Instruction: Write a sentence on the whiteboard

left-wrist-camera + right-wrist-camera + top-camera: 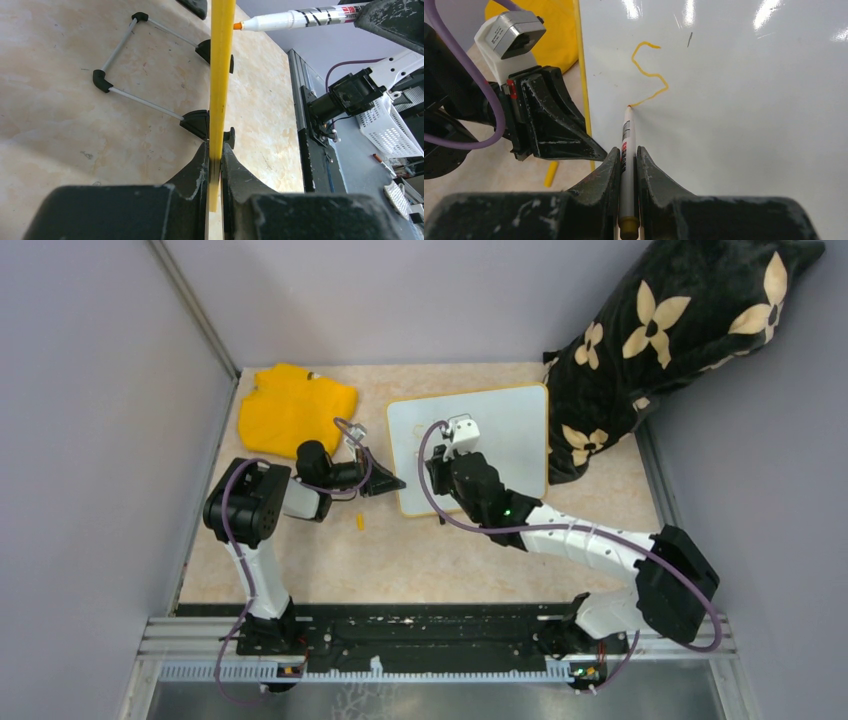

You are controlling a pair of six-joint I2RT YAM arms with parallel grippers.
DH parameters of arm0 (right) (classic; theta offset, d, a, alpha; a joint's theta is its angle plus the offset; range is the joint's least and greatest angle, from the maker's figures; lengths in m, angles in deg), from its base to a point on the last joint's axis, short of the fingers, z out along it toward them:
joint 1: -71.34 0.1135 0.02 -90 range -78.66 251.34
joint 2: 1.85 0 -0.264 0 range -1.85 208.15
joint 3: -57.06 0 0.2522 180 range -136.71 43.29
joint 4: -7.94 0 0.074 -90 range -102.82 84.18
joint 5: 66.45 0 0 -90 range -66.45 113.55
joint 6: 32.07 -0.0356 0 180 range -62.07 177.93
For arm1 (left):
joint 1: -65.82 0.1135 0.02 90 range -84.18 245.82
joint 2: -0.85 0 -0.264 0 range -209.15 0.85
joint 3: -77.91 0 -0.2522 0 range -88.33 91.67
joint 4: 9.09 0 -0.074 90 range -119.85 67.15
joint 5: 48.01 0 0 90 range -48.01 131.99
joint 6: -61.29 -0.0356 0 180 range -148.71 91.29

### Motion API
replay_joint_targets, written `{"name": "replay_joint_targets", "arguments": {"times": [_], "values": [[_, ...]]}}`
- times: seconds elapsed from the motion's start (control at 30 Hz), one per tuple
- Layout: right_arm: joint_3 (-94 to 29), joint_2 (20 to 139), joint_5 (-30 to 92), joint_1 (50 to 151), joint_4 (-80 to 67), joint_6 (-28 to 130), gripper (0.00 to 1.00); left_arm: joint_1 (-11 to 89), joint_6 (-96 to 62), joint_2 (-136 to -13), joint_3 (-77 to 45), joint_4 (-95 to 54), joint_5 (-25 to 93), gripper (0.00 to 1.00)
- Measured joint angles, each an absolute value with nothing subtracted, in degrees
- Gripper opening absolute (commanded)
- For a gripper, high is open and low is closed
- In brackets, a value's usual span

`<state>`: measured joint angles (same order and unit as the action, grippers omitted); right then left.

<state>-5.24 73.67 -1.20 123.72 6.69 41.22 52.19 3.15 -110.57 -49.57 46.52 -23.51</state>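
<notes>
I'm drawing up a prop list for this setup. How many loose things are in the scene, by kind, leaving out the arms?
whiteboard: 1
marker: 1
small yellow piece, likely the marker's cap: 1
yellow cloth: 1
black flowered cushion: 1
Total: 5

Plain lilac-grey walls close me in. My table is beige and marbled. A black cushion with cream flowers leans at its far right corner; a white basket sits past its near edge.
</notes>
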Motion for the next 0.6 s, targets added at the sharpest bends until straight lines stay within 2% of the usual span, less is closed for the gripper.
{"name": "replay_joint_targets", "arguments": {"times": [0.23, 0.6], "values": [[-5.4, 73.6, -0.6, 123.7, 6.6, 41.2, 0.00, 52.2, 3.0, -110.6, -49.6, 46.5, -23.5, 0.00], [-3.9, 65.5, -6.0, 122.5, 7.0, 42.9, 0.00, 52.2, 2.7, -110.6, -49.6, 46.3, -23.6, 0.00]]}}
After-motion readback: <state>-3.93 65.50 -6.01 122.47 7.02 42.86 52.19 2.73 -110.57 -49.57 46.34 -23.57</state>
